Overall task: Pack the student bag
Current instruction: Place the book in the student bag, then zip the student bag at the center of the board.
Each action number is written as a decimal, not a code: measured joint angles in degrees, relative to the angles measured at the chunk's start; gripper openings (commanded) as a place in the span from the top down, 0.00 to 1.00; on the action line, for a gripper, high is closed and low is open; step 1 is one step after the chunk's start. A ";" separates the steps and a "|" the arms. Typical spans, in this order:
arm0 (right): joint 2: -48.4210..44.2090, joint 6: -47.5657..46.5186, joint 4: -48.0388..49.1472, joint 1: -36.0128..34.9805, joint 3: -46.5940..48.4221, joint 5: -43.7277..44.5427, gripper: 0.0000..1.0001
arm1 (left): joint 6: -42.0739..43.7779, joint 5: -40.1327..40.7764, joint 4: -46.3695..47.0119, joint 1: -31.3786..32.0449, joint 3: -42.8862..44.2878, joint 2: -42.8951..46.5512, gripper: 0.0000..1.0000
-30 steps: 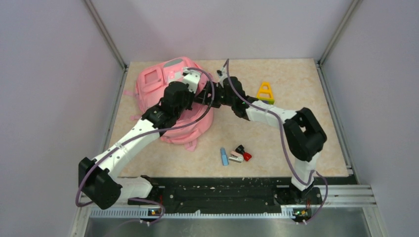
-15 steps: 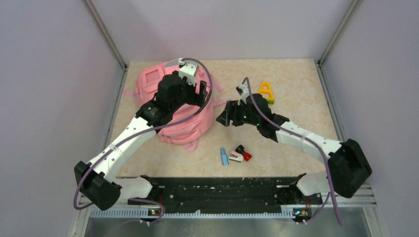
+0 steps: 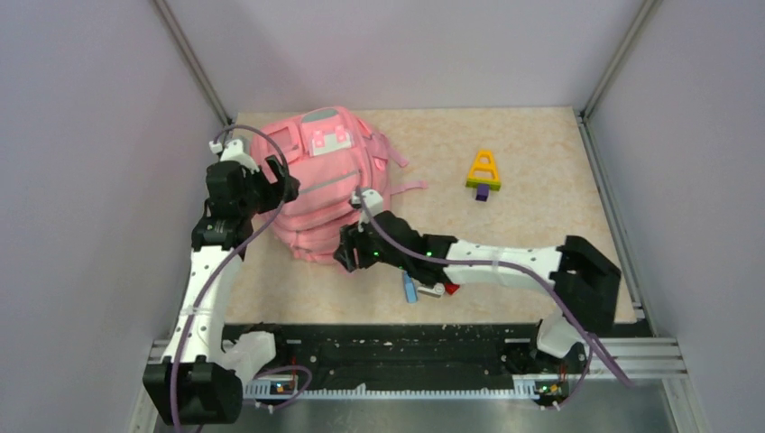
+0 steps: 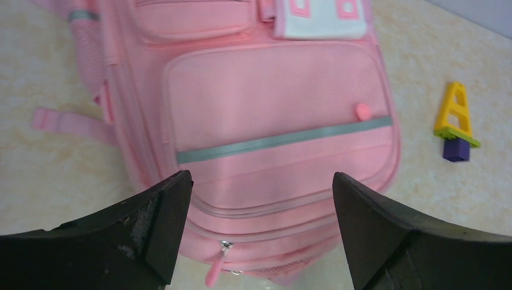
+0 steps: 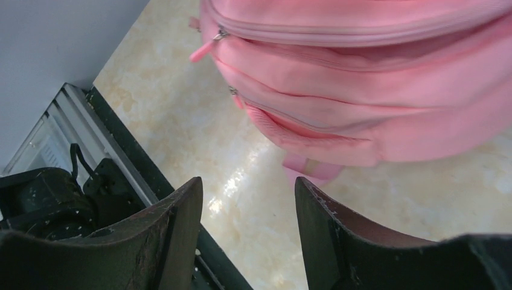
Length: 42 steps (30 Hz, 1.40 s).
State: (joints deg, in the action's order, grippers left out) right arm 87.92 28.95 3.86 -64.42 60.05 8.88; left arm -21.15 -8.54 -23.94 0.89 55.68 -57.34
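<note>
Left fingers (image 3: 276,186) spread wide and empty over the student bag (image 3: 320,194); right fingers (image 3: 346,253) half-open, empty, at its near edge

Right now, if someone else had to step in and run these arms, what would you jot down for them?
Left gripper: open, empty, hanging over the front of the backpack.
Right gripper: open, empty, well above the table by the backpack's near edge.
The backpack lies at the far left of the table, front pockets up; the zips in view look shut.
Loose on the table: a yellow block toy at the far right, and small blue and red things near the front, partly hidden.
Done: nothing visibly packed.
Left: open the backpack and put the loose things in.
</note>
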 measured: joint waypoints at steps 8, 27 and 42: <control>21.92 -2.47 -5.27 -6.80 23.87 4.96 0.44 | 0.44 5.27 0.57 -6.47 -4.31 1.57 0.11; 43.04 -5.64 -22.62 -7.89 52.54 17.09 0.40 | 5.86 19.54 1.25 -6.80 -8.35 14.97 0.10; 46.86 -7.48 -25.29 -8.37 58.36 24.96 0.77 | 6.03 19.93 1.20 -6.95 -8.39 15.61 0.10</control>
State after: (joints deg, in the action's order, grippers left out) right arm 134.78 21.47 -21.43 -72.79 118.41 33.85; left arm -15.11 11.40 -22.74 -6.07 47.29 -41.74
